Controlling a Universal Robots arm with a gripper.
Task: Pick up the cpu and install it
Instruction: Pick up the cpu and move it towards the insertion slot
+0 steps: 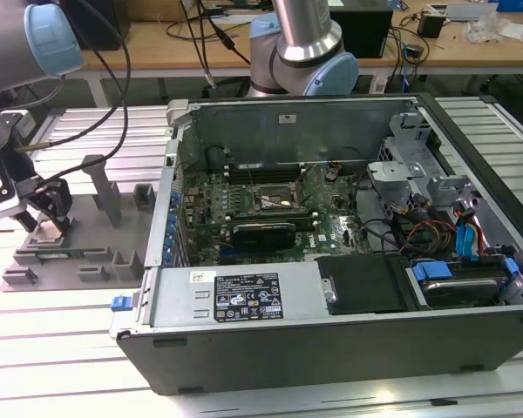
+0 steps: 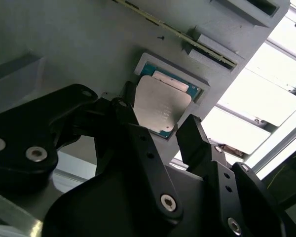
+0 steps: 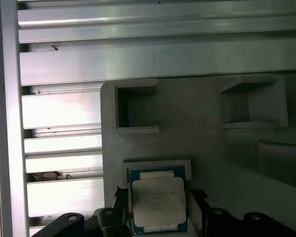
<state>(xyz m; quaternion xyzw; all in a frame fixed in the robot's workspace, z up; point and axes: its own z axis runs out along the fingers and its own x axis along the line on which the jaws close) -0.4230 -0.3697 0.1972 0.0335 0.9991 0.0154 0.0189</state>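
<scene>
One risk: the open end effector (image 3: 159, 195) straddles the cpu (image 2: 160, 106), lying flat in the grey tray (image 3: 202, 143) on the table (image 1: 52, 335) at nine o'clock from the computer case (image 1: 331, 344), so an uneven squeeze could tilt it or jam it against the tray's wall.

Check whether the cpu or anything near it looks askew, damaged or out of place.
Nothing stands out. The cpu lies flat and square in its recess in the grey holder, with the end effector right at it. No damage shows.
</scene>
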